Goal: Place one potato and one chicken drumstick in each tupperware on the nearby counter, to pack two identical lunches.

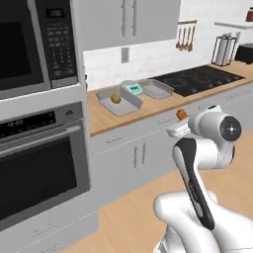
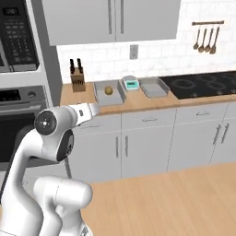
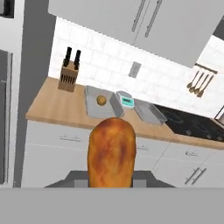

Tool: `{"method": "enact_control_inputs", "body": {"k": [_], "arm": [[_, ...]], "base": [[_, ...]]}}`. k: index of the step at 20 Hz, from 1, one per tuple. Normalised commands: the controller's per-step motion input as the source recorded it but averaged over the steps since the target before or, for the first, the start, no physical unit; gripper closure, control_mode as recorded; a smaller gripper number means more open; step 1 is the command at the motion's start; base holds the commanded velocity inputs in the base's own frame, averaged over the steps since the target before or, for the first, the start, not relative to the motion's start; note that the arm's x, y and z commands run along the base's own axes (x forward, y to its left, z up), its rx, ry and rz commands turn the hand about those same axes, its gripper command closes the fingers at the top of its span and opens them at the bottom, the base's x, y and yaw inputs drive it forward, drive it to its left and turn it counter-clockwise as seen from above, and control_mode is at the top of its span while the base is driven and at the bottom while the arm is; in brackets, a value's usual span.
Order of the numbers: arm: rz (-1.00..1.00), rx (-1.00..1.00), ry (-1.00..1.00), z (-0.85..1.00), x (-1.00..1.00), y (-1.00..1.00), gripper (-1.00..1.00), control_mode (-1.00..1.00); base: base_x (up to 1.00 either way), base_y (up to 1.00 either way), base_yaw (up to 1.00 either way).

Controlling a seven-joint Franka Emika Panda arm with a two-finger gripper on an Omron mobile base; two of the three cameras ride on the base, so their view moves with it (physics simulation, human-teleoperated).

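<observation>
Left base view: the gripper (image 1: 181, 116) is hidden behind the arm's wrist, just an orange-brown chicken drumstick (image 1: 182, 114) tip poking out, short of the counter (image 1: 106, 120). Left of the digital scale (image 1: 132, 88), one tupperware (image 1: 119, 101) holds a potato (image 1: 115, 99); the other tupperware (image 1: 157, 89) lies right of it.

Right base view: the fingers are too small to read.

Hand view: the drumstick stands clamped between the jaws, a fingertip showing on each side of it.
</observation>
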Motion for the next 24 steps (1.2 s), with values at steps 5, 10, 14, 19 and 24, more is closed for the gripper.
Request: {"method": "enact_control_inputs", "body": {"k": [5,10,14,19,24], "arm": [[0.0,0.0,0.0,0.0,0.0,0.0,1.0,1.0],[0.0,0.0,0.0,0.0,0.0,0.0,1.0,1.0],[0.0,0.0,0.0,0.0,0.0,0.0,1.0,1.0],[0.0,0.0,0.0,0.0,0.0,0.0,1.0,1.0],[0.0,0.0,0.0,0.0,0.0,0.0,1.0,1.0]], "base": [[1.0,-0.88,-0.48],[1.0,-0.51,-0.43],[1.0,-0.24,-0.11],[0.89,-0.16,0.46],[0.63,0.0,0.83]]}}
